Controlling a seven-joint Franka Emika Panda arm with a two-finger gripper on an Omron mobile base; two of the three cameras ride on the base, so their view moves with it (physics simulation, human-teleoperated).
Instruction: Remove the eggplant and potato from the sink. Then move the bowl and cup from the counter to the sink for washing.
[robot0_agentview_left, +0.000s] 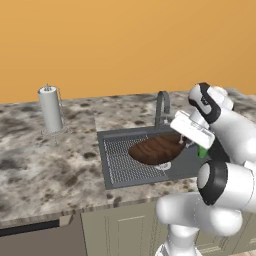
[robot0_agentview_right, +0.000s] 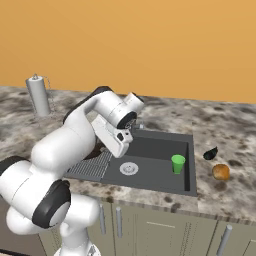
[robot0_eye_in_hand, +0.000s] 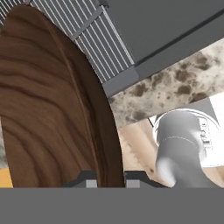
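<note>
**Bowl gripped over the sink**

The speckled counter (robot0_agentview_right: 230, 130) runs wall to wall, with the dark sink (robot0_agentview_left: 116, 172) set into it. The wooden bowl (robot0_agentview_left: 156, 149) hangs tilted above the basin, the gripper (robot0_eye_in_hand: 110, 177) clamped on its rim, one finger on each side. In the right base view a green cup (robot0_agentview_right: 178, 163) stands upright in the basin at 3 o'clock from the drain (robot0_agentview_right: 128, 168). On the counter beyond the sink's right edge lie the potato (robot0_agentview_right: 220, 172) and, at 11 o'clock from it, the eggplant (robot0_agentview_right: 210, 153)

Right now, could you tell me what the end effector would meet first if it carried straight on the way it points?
Probably the ribbed sink floor: the end effector, shut on the bowl rim, points there, though depth is unclear.
</note>
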